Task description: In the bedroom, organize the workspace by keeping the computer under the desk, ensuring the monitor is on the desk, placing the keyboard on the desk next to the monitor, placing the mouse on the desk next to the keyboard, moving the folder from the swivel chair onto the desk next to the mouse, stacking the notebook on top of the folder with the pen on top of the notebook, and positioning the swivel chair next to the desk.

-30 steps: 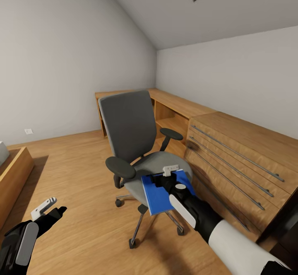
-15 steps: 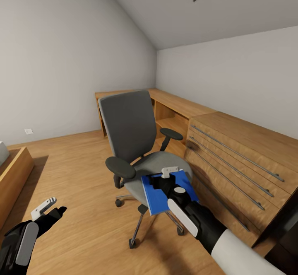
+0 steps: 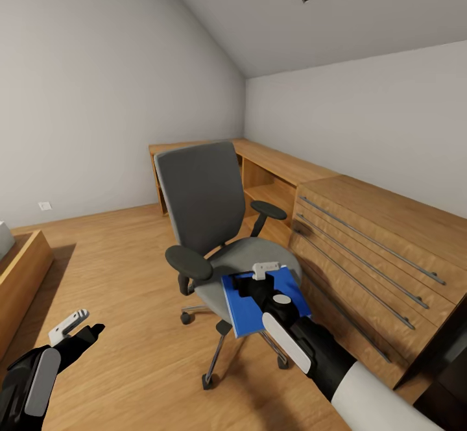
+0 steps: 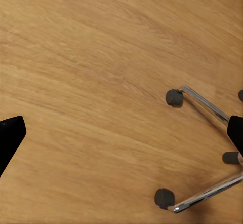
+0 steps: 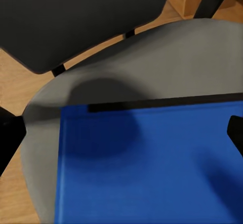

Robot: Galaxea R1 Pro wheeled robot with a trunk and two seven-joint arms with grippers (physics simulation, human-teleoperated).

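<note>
Hovering spread over the folder (image 3: 250, 304) on the swivel chair (image 3: 207, 223), the right pincer (image 3: 259, 280) grips nothing.

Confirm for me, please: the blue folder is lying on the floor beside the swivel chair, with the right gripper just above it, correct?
Not quite: the folder lies on the swivel chair seat, not the floor, its front edge overhanging. The right gripper is just above it, as you said. The head and right wrist views show this.

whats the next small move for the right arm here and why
Probably lower the right tool a little further onto the folder and close on its edge. The folder lies flat on the chair seat, the open tool hangs just above it, with its fingers on either side of the blue cover in the wrist view, not visibly gripping.
</note>
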